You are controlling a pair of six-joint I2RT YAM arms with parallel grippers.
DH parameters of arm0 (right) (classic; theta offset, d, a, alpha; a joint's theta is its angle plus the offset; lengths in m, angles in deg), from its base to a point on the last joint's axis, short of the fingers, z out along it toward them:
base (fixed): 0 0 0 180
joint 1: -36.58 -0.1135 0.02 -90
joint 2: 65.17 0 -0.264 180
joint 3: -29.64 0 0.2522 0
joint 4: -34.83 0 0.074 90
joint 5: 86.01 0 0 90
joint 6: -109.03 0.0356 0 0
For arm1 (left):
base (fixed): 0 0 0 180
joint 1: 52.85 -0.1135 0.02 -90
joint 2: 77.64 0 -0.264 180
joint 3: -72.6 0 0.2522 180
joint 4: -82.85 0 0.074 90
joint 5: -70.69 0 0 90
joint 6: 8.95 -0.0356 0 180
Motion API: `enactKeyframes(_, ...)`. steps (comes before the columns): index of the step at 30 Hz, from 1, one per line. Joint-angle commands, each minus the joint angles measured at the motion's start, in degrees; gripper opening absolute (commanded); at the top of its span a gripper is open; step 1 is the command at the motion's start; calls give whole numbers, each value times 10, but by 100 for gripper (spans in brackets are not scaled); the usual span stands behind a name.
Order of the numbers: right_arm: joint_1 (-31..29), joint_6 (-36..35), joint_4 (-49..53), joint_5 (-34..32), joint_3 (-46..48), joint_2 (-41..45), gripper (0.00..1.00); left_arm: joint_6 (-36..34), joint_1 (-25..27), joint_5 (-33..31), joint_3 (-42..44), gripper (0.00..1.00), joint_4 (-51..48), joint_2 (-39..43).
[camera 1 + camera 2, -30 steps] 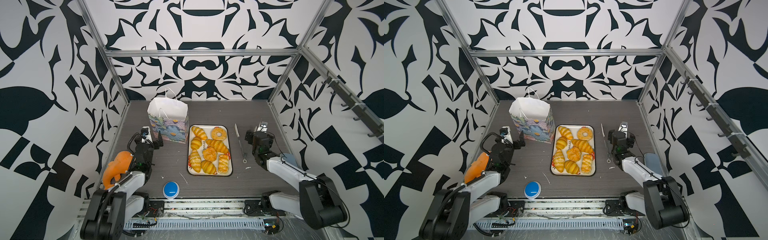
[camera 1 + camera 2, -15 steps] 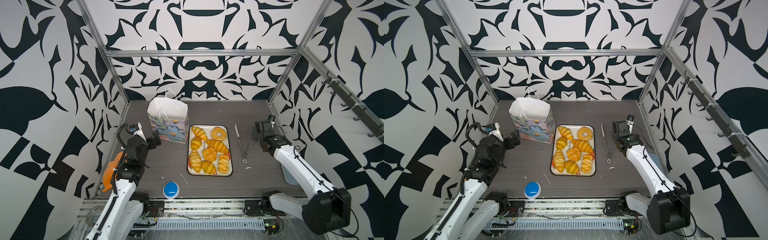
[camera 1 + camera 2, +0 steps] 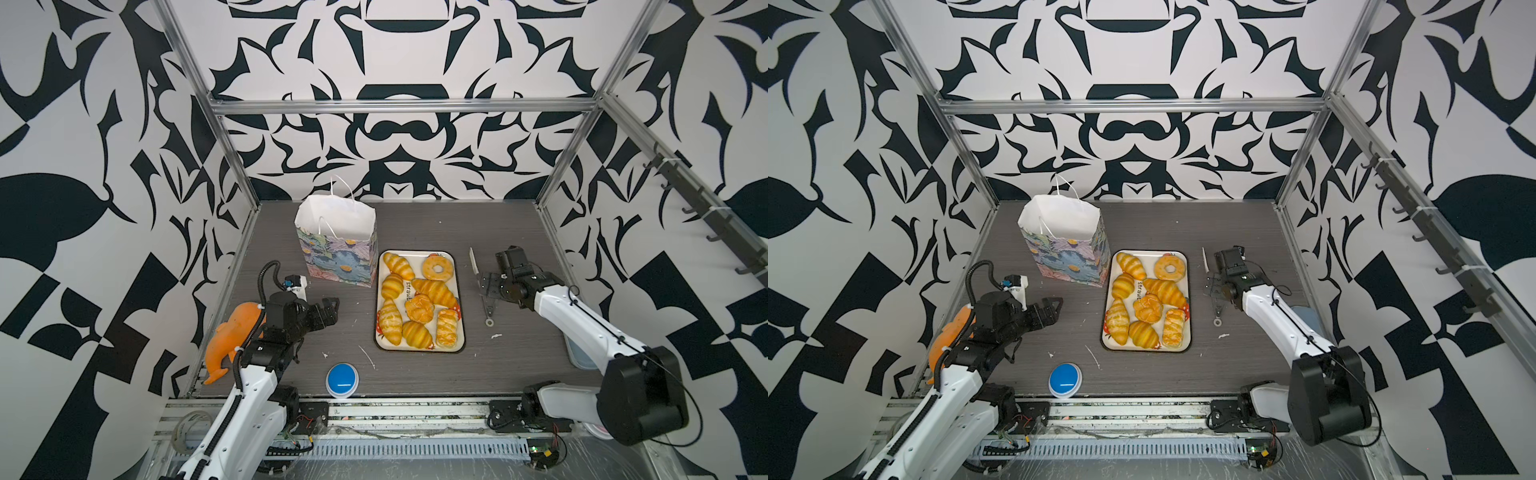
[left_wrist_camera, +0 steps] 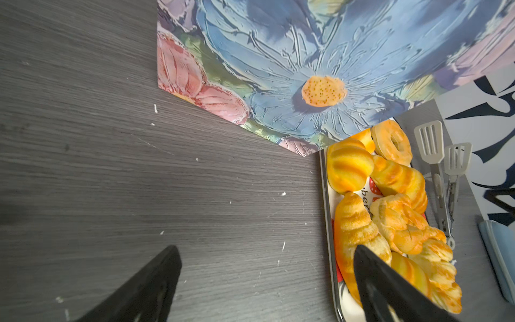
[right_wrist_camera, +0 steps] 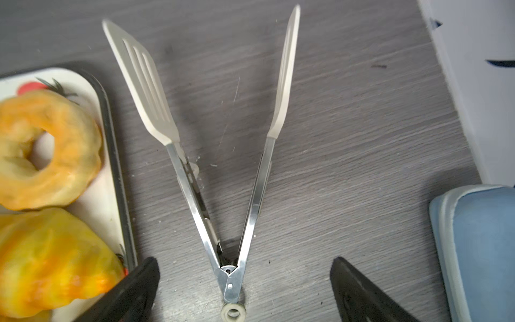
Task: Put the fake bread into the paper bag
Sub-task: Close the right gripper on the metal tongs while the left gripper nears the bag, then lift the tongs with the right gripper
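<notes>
Several pieces of golden fake bread (image 3: 434,291) (image 3: 1165,291) lie on a white tray (image 3: 458,286) in the middle of the table, in both top views. The flower-print paper bag (image 3: 336,245) (image 3: 1065,245) stands upright and open just behind the tray's left end. My left gripper (image 3: 332,307) (image 4: 266,251) hovers open over bare table left of the tray, with the bag (image 4: 306,55) and the bread (image 4: 390,209) ahead of it. My right gripper (image 3: 484,286) (image 5: 244,263) is open, above the hinge end of metal tongs (image 5: 250,200) that lie right of the tray. Neither holds anything.
The tongs (image 3: 486,299) lie spread open on the table beside the tray. An orange toy (image 3: 232,336) rests at the left edge, a blue button (image 3: 342,379) near the front edge, and a light-blue lid (image 5: 479,251) at the right wall.
Both arms have come lower. The left gripper has swung back and slightly right, toward the front edge. The right gripper has come left, over the tongs. Both stay open.
</notes>
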Motion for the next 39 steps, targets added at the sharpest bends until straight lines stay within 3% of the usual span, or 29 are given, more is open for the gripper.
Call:
enactKeyframes(1, -3, -13, 5, 8, -22, -26, 99, 6, 1, 22, 4, 100, 17, -9)
enactKeyframes(21, -2, -19, -17, 11, -83, -158, 99, 5, 1, 46, 11, 95, 57, -56)
enactKeyframes(39, 14, 10, -64, 20, -63, -208, 89, 4, 2, 53, 10, 95, 66, -73)
